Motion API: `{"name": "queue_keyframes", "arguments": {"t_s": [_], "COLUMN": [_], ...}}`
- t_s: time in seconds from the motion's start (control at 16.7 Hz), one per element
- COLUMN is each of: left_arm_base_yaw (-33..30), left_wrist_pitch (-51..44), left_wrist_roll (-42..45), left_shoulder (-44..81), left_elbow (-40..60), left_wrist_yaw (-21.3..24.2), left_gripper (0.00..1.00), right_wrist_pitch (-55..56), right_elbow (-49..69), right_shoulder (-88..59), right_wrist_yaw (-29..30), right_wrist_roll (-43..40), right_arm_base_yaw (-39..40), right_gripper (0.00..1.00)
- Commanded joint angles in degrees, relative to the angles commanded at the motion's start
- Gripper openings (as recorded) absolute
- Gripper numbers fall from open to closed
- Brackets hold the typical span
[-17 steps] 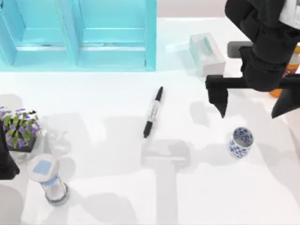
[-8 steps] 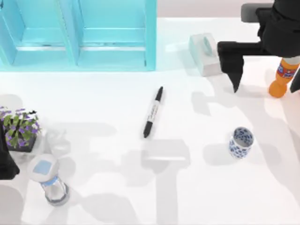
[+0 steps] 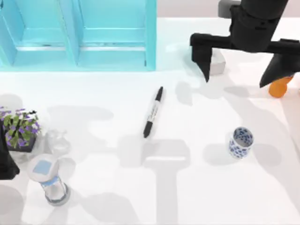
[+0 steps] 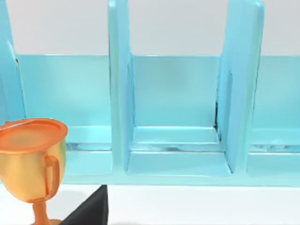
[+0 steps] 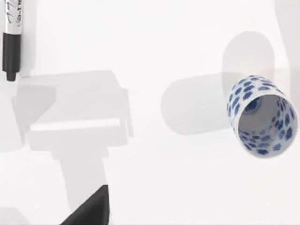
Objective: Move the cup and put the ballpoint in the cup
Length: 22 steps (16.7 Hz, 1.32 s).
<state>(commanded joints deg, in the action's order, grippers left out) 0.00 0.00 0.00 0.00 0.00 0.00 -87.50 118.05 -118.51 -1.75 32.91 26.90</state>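
The small round white ceramic cup with blue floral pattern stands upright on the white counter at its right side, empty. The slim black ballpoint with pale grey barrel lies flat near the middle, well apart from it. Neither step looks begun. The right tool hangs over the far right, fingers spread wide, holding nothing. The left arm is parked at the left edge.

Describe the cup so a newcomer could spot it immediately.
Start from the turquoise cabinet along the table's far edge, then go to the near right of the table. The cup stands upright there, alone, right of the ballpoint. It is small, white, handleless, with blue floral print.
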Motion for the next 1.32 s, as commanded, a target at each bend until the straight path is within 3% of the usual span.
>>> {"name": "queue_keyframes", "arguments": {"t_s": [0.54, 0.96, 1.32], "left_arm_base_yaw": [0.0, 0.0, 0.0], "left_wrist_pitch": [0.0, 0.0, 0.0], "left_wrist_roll": [0.0, 0.0, 0.0], "left_shoulder": [0.0, 0.0, 0.0], "left_elbow": [0.0, 0.0, 0.0], "left_wrist_yaw": [0.0, 0.0, 0.0], "left_gripper": [1.0, 1.0, 1.0], "right_wrist_pitch": [10.8, 12.2, 23.3], "right_elbow": [18.9, 19.1, 12.1], "right_shoulder": [-25.4, -26.5, -30.3], "right_wrist_yaw": [-3.7, -3.8, -3.7], "right_wrist_roll": [18.0, 18.7, 19.5], "right_arm_base_yaw": [7.3, 7.5, 8.4], "right_gripper": [1.0, 1.0, 1.0]}}
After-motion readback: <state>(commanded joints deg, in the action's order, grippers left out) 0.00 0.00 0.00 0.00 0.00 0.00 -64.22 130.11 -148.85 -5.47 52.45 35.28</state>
